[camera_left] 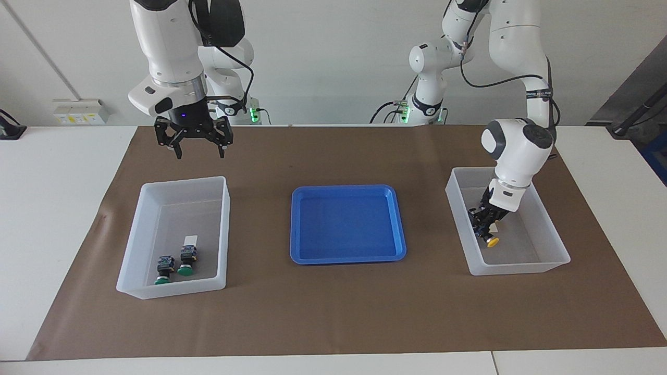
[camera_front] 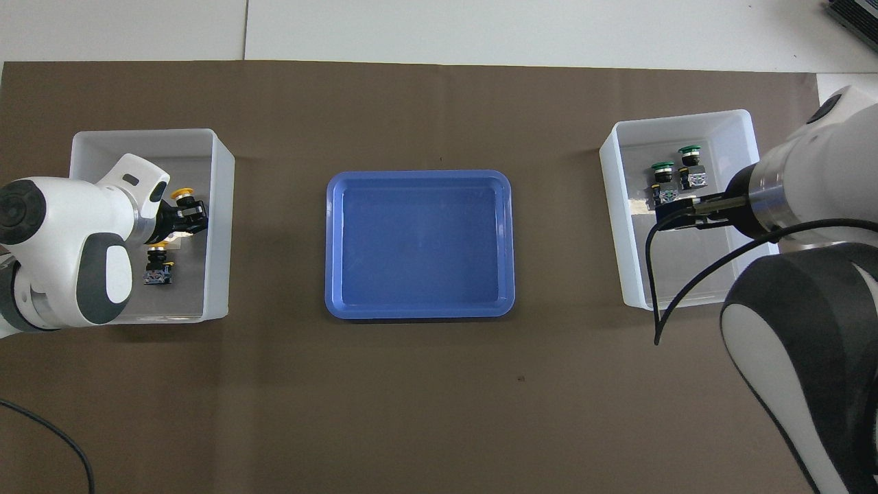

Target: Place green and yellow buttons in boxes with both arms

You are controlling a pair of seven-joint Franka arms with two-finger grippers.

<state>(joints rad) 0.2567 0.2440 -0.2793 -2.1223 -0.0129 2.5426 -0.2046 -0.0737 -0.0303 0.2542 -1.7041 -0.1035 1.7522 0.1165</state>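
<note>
Green buttons [camera_left: 174, 265] fill one box [camera_left: 156, 286] (yellow buttons [camera_front: 182, 195] in another [camera_front: 219, 226]).

A tray [camera_left: 347, 224] is set between two bins [camera_left: 174, 237] [camera_left: 505, 229]; two buttons [camera_left: 176, 264] [camera_front: 168, 230] are held in each.

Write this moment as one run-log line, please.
left gripper: low in box, on yellow button | right gripper: open, raised above box holding two green buttons | blue tray: bare
</note>
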